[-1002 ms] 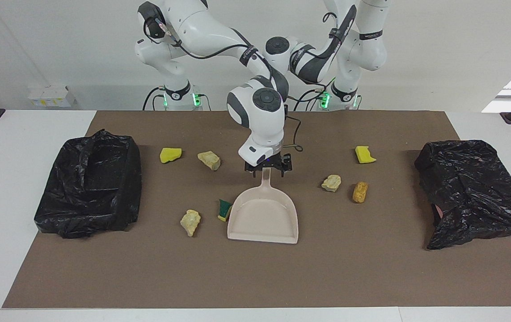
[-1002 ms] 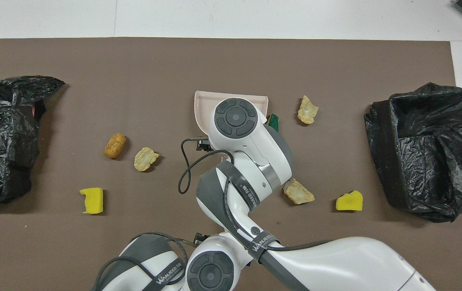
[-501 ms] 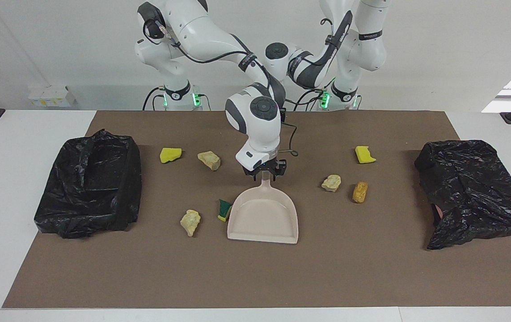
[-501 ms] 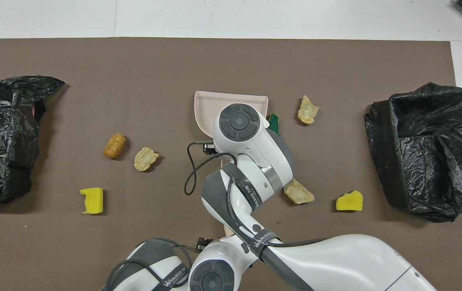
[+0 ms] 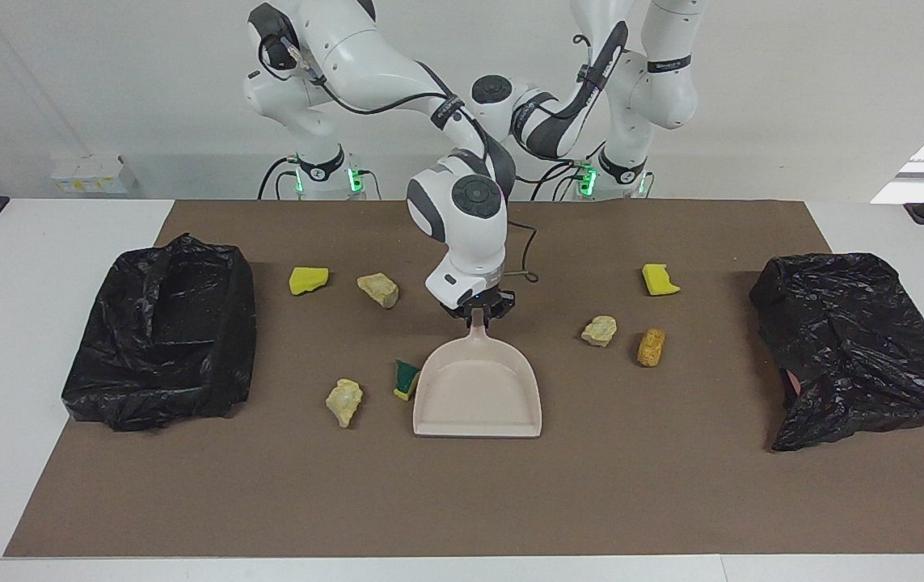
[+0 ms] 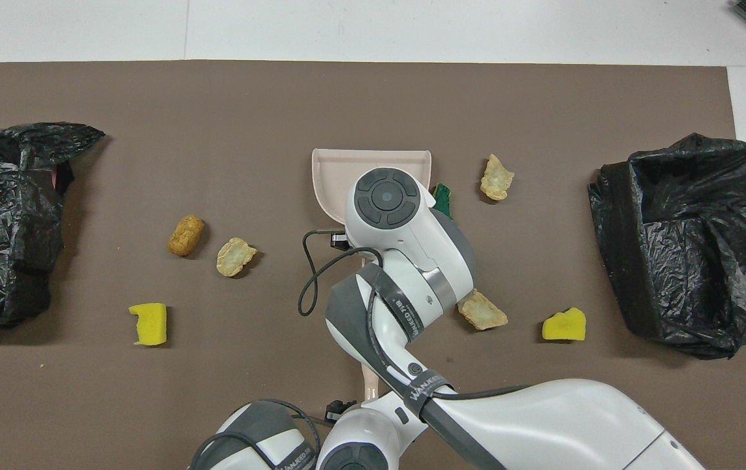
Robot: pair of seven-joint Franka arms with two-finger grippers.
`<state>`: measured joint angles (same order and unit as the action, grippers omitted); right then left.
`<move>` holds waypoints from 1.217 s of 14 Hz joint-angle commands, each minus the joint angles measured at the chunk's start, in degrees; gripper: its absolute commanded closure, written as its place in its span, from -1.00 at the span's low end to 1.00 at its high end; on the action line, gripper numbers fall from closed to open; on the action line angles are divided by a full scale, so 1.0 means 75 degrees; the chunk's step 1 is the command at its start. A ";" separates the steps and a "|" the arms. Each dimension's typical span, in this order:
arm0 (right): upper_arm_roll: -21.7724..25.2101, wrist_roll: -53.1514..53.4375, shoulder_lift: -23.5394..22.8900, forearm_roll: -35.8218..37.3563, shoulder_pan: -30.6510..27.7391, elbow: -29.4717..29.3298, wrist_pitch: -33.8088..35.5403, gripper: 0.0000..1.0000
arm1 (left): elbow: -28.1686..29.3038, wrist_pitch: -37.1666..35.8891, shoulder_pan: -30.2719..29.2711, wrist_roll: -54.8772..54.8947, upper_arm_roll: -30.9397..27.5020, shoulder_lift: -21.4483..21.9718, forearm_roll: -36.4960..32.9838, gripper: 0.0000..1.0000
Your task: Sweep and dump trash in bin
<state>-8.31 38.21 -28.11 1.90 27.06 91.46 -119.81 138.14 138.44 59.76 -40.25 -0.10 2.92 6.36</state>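
Beige plastic was in my grip at last: over the past second the fingers of my right gripper, spread wide on either side of the dustpan handle, drew together until they were clamped on the handle's tip, and the pan turned a little on the brown mat as they bit. None of the trash had moved. The green-and-yellow sponge wedge lay just beside the pan's wall toward the right arm's end of the table, with a pale lump a little further that way. Nearer the robots on that side sat a yellow sponge chunk and another pale lump. Toward the left arm's end lay a third pale lump, the orange-brown lump and a second yellow chunk. Both black-bagged bins stood at the table's ends. My left gripper hung low near the robots' edge, mostly hidden under my right arm, and I could not tell how its fingers stood. I judged the pan secured and every scrap yet to be gathered.
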 commanded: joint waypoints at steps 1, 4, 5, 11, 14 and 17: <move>-0.0052 -0.0276 0.0418 0.0063 -0.0092 0.0122 -0.0103 1.00 | 0.0108 0.0093 0.0153 -0.0058 -0.0151 0.0056 0.0078 1.00; -0.0041 -0.1609 0.0817 0.0051 -0.0256 0.0122 0.0095 1.00 | 0.0085 -0.0140 0.0012 -0.0187 -0.0221 0.0242 0.0078 1.00; -0.0029 -0.2183 0.0899 0.0051 -0.0268 0.0122 0.0119 1.00 | 0.0085 -0.0350 -0.0174 -0.0304 -0.0221 0.0336 0.0078 1.00; -0.0005 -0.5277 0.1345 0.0169 -0.0688 0.0157 0.0530 1.00 | -0.0207 -0.1814 -0.1801 -0.0328 -0.0221 0.0700 -0.0109 1.00; -0.0005 -0.7349 0.1521 0.0180 -0.0994 0.0157 0.0938 1.00 | -0.0302 -0.2052 -0.2890 -0.0830 -0.0245 0.0875 -0.0530 1.00; -0.0005 -0.8794 0.1580 0.0204 -0.1053 0.0157 0.1453 1.00 | -0.0430 -0.2542 -0.3945 -0.0763 -0.0221 0.1354 -0.0743 1.00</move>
<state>-7.83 -21.72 -17.73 2.21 19.52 91.40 -110.74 135.37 122.95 34.39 -44.82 -2.55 9.26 2.24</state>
